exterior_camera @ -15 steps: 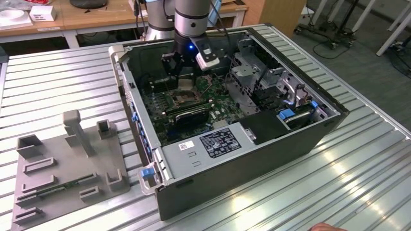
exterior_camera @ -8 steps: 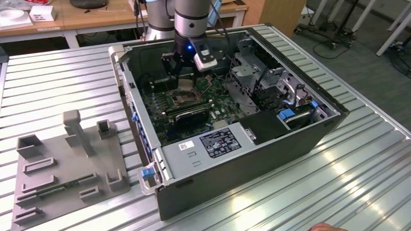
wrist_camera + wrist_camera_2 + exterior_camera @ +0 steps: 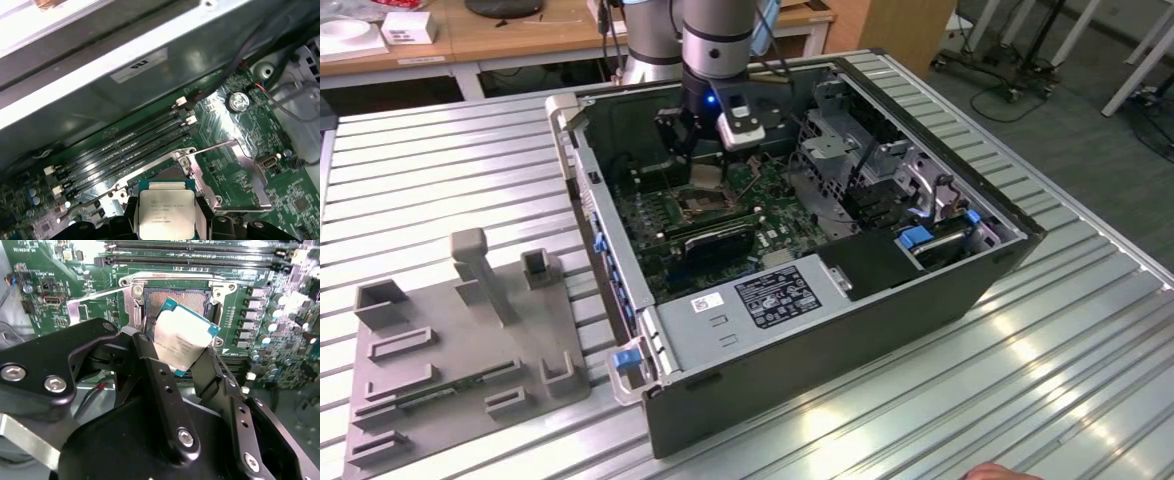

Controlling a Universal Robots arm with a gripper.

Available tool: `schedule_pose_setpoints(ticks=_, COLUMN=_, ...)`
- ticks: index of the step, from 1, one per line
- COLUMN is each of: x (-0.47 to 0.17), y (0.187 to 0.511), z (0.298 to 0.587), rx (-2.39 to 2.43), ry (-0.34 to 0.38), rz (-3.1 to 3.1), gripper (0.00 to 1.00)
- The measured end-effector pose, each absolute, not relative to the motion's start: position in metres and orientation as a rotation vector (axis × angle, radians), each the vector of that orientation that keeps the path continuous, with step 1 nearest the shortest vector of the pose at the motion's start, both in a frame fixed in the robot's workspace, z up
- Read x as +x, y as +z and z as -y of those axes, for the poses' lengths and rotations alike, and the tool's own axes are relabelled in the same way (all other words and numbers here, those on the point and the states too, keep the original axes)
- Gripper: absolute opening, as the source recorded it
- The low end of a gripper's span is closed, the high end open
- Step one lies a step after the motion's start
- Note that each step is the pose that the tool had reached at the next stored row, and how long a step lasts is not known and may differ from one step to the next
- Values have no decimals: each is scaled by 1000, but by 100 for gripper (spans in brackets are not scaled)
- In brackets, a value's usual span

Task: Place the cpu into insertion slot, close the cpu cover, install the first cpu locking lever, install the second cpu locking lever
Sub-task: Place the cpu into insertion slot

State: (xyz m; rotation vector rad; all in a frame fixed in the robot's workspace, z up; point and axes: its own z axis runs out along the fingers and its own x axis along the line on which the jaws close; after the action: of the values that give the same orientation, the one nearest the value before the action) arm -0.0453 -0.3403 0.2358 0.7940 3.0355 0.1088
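Ribbed metal table (image 3: 440, 170) under open computer case (image 3: 827, 330), grey fixture (image 3: 467, 330) at 8 o'clock in the exterior view; gripper (image 3: 177, 360) pinching chip (image 3: 182, 337) above bare socket (image 3: 175, 297), cover (image 3: 248, 167) swung open.

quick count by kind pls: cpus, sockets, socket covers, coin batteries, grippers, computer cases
cpu: 1
socket: 1
socket cover: 1
coin battery: 1
gripper: 1
computer case: 1
total: 6
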Motion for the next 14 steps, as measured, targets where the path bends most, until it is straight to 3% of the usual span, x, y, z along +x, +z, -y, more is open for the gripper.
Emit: schedule_pose_setpoints(ticks=14, x=-45, y=235, z=340, rx=1111, ry=108, rz=-2926, gripper=54)
